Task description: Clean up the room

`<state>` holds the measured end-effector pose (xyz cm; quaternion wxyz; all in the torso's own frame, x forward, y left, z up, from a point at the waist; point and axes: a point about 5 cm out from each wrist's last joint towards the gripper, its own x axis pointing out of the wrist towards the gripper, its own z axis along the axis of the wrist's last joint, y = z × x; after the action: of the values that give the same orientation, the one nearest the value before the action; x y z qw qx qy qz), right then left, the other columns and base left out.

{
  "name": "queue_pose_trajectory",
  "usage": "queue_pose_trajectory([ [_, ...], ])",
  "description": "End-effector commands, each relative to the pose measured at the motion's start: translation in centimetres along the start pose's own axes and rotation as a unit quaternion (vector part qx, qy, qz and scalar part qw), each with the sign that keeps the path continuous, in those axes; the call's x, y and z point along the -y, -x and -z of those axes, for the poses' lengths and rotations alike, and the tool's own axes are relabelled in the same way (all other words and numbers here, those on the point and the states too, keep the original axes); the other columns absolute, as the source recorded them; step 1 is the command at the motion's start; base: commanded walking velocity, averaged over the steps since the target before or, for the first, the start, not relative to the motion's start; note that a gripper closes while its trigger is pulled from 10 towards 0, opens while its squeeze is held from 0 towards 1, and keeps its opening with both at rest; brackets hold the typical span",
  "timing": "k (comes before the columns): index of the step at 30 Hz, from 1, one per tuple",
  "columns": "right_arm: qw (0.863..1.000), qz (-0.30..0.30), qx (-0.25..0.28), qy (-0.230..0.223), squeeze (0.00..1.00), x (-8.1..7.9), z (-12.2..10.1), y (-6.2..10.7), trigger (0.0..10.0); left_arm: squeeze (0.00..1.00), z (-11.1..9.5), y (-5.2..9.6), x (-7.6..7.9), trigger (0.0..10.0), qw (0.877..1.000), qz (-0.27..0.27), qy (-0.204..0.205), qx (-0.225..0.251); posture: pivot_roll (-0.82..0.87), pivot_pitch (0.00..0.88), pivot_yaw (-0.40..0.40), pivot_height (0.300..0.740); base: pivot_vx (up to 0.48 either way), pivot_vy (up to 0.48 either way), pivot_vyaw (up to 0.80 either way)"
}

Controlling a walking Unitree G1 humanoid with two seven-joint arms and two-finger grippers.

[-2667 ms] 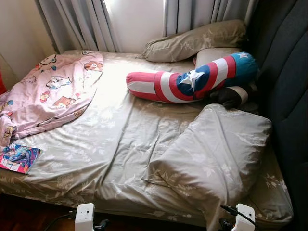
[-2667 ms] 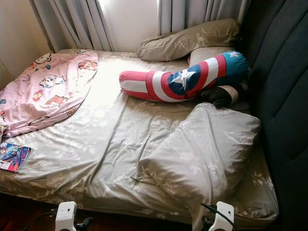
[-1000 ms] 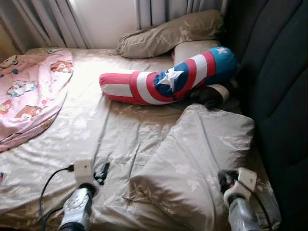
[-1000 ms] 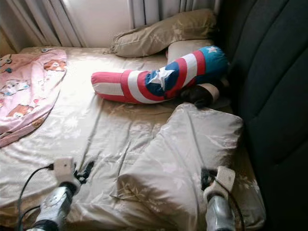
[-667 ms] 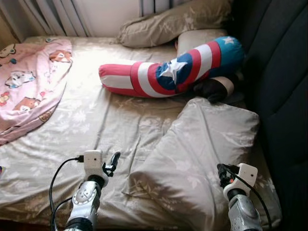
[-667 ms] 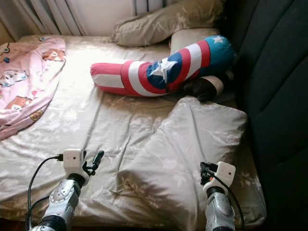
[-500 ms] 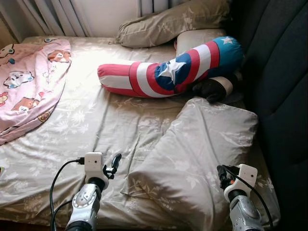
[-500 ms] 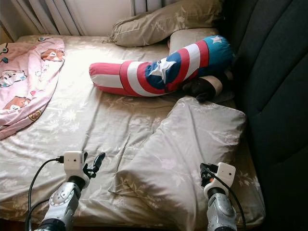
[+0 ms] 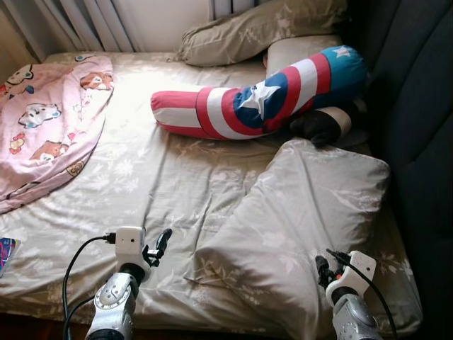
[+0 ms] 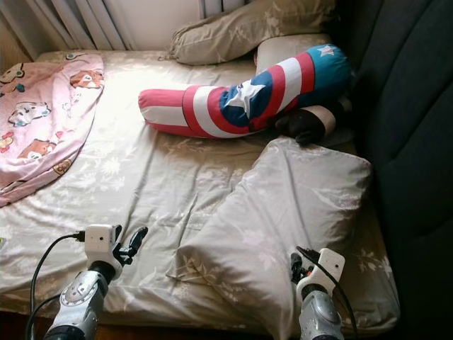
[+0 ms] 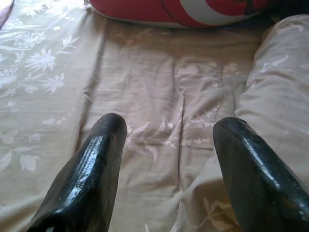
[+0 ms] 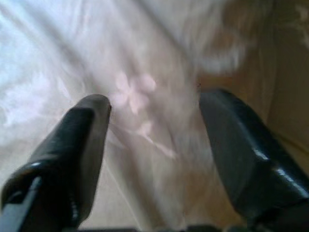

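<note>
Both grippers have eased back toward the near edge of the bed since half a second ago, the right one sliding down the big pillow.

Left gripper (image 9: 162, 244) hovers over bare sheet (image 9: 163, 177) with its two fingers (image 11: 91, 169) spread wide apart, gripping nothing; the large pillow (image 9: 304, 219) lies just beside it on its right. Right gripper (image 12: 154, 145) is also spread open, empty, hanging right over that pillow's near corner. Count them: three beige pillows in all, this one plus two more, one long (image 9: 262, 28) and one small (image 9: 297, 51), far ahead against the curtains (image 9: 85, 21). One striped star bolster (image 9: 262, 99) lies ahead of both grippers, one dark plush (image 9: 318, 126) tucked under its end. One pink cartoon blanket (image 9: 49, 120) sits well off the left gripper's outer side, one book corner (image 9: 6, 249) on the near side of it.
</note>
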<state>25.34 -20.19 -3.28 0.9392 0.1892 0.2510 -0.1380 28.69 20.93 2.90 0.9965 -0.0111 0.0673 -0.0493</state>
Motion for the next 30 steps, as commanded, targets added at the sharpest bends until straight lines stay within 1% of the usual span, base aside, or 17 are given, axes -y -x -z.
queue_pose_trajectory([
  [1,1.0,0.02,-0.021,-0.012,1.0,0.4,0.9,0.3,10.0,0.0,0.1,-0.1,0.0,10.0,1.0,0.004,0.002,-0.009,0.01,0.111,0.053,0.74,0.0,0.0,0.0],
  [4,0.999,0.03,-0.016,-0.017,1.0,0.7,0.5,0.2,10.0,0.0,-0.2,-0.2,-0.2,10.0,1.0,0.002,0.005,-0.007,0.01,0.093,0.048,0.74,0.0,0.0,0.0],
  [7,0.999,0.032,-0.024,-0.018,1.0,0.8,0.6,0.1,10.0,0.0,-0.1,-0.3,-0.2,10.0,1.0,0.006,0.003,-0.011,0.02,0.078,0.05,0.74,0.0,0.0,0.0],
  [10,0.998,0.047,-0.032,-0.016,1.0,1.0,0.7,0.2,10.0,0.0,-0.1,-0.3,-0.3,10.0,1.0,0.006,0.004,-0.011,0.02,0.07,0.052,0.74,0.0,0.0,0.0],
  [12,0.997,0.058,-0.036,-0.026,1.0,1.2,0.9,0.2,10.0,0.0,-0.2,-0.2,-0.4,10.0,1.0,0.006,0.003,-0.01,0.02,0.067,0.054,0.74,0.0,0.0,0.0],
  [13,0.997,0.055,-0.037,-0.049,1.0,1.0,0.9,0.2,10.0,0.0,-0.3,-0.1,-0.6,10.0,1.0,0.006,0.002,-0.008,0.02,0.075,0.063,0.74,0.0,0.0,0.0],
  [15,0.996,0.052,-0.047,-0.058,1.0,0.8,1.2,0.2,10.0,0.0,-0.2,0.1,-0.8,10.0,1.0,0.005,-0.002,-0.01,0.02,0.077,0.068,0.74,0.0,0.0,0.0],
  [16,0.996,0.043,-0.063,-0.056,1.0,0.5,1.7,0.3,10.0,0.0,-0.1,0.2,-1.1,10.0,1.0,0.002,-0.002,-0.011,0.03,0.088,0.069,0.74,0.0,0.0,0.0],
  [17,0.995,0.041,-0.069,-0.053,0.96,0.3,1.9,0.3,10.0,0.0,-0.1,0.3,-1.2,10.0,1.0,0.001,-0.003,-0.011,0.03,0.094,0.073,0.74,0.0,0.0,0.0],
  [18,0.995,0.041,-0.075,-0.048,0.29,0.3,2.1,0.3,10.0,0.0,0.0,0.5,-1.3,10.0,1.0,0.001,-0.004,-0.012,0.03,0.101,0.077,0.74,0.0,0.0,0.0],
  [19,0.995,0.041,-0.075,-0.048,0.29,0.3,2.1,0.3,10.0,0.0,0.0,0.5,-1.3,10.0,1.0,0.001,-0.004,-0.012,0.03,0.101,0.077,0.74,0.0,0.0,0.0],
  [20,0.995,0.043,-0.079,-0.045,0.0,0.3,2.3,0.4,10.0,0.0,0.0,0.6,-1.5,10.0,1.0,0.003,-0.007,-0.014,0.03,0.109,0.08,0.74,0.0,0.0,0.0],
  [22,0.994,0.05,-0.084,-0.044,0.0,0.3,2.5,0.5,10.0,0.0,0.1,1.0,-1.8,10.0,1.0,0.007,-0.014,-0.014,0.03,0.123,0.088,0.74,0.0,0.0,0.0],
  [23,0.994,0.059,-0.088,-0.042,0.0,0.5,2.6,0.6,10.0,0.0,-0.2,1.0,-2.0,10.0,1.0,0.007,-0.015,-0.01,0.04,0.147,0.092,0.74,0.0,0.0,0.0],
  [24,0.994,0.059,-0.088,-0.042,0.0,0.5,2.6,0.6,10.0,0.0,-0.2,1.0,-2.0,10.0,1.0,0.007,-0.015,-0.01,0.04,0.147,0.092,0.74,0.0,0.0,0.0],
  [27,0.992,0.08,-0.088,-0.039,0.0,1.2,2.6,0.7,10.0,0.0,-0.7,1.0,-2.5,10.0,1.0,0.005,-0.019,-0.004,0.05,0.177,0.103,0.74,0.0,0.0,0.0],
  [30,0.991,0.095,-0.08,-0.049,0.0,1.6,2.3,0.6,10.0,0.0,-0.9,1.0,-2.6,10.0,1.0,0.006,-0.021,-0.002,0.05,0.199,0.106,0.74,0.0,0.0,0.0],
])
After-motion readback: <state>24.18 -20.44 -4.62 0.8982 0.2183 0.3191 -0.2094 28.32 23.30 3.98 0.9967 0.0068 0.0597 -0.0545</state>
